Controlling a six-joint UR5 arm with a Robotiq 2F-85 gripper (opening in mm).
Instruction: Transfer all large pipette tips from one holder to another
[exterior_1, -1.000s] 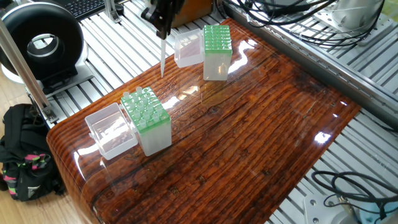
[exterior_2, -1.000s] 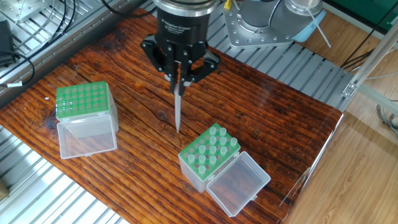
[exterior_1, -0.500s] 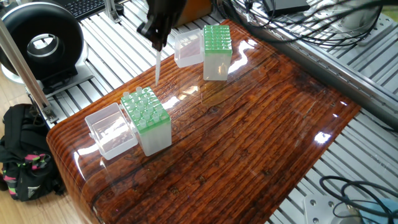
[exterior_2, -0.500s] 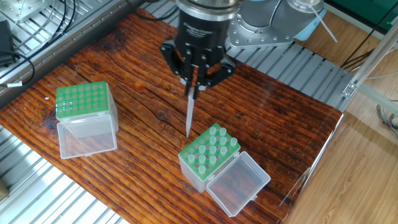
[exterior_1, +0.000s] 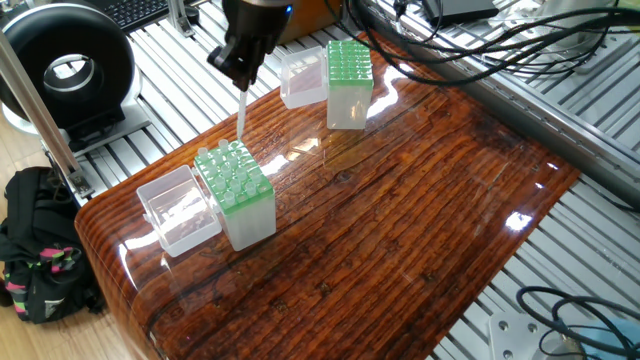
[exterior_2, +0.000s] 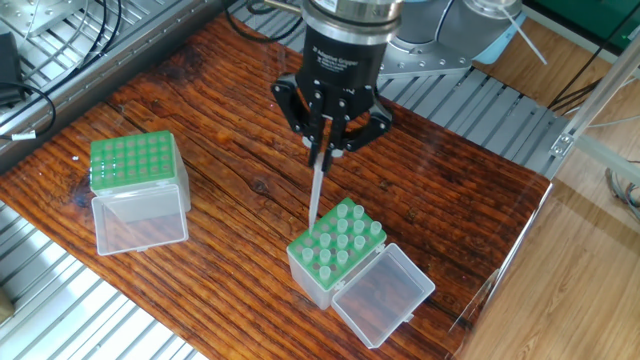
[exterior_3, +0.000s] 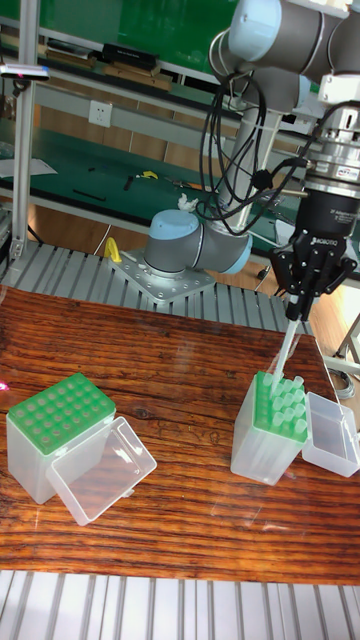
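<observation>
My gripper (exterior_2: 323, 150) is shut on one large pipette tip (exterior_2: 316, 195), a slender whitish cone hanging point down. Its point hovers just over the edge of the green-topped holder (exterior_2: 336, 247) that carries several more tips (exterior_2: 342, 258). The same gripper (exterior_1: 241, 80) and held tip (exterior_1: 239, 115) stand above that holder (exterior_1: 236, 185) near the table's left end. The tall view shows the gripper (exterior_3: 297, 312), the held tip (exterior_3: 284, 355) and the holder (exterior_3: 273, 425). The other green holder (exterior_2: 130, 160) (exterior_1: 349, 62) (exterior_3: 62, 412) stands apart, and I see no tips in it.
Each holder has a clear lid hinged open beside it (exterior_2: 385, 292) (exterior_2: 139, 218). The wooden table (exterior_1: 400, 230) has rounded edges. A black round device (exterior_1: 65, 65) and a black bag (exterior_1: 35, 245) sit off its left end. Cables (exterior_1: 480, 30) run behind. The arm's base (exterior_3: 185, 250) stands at the back.
My gripper has carried the held tip a short way to the edge of the holder with tips. It also sits slightly lower.
</observation>
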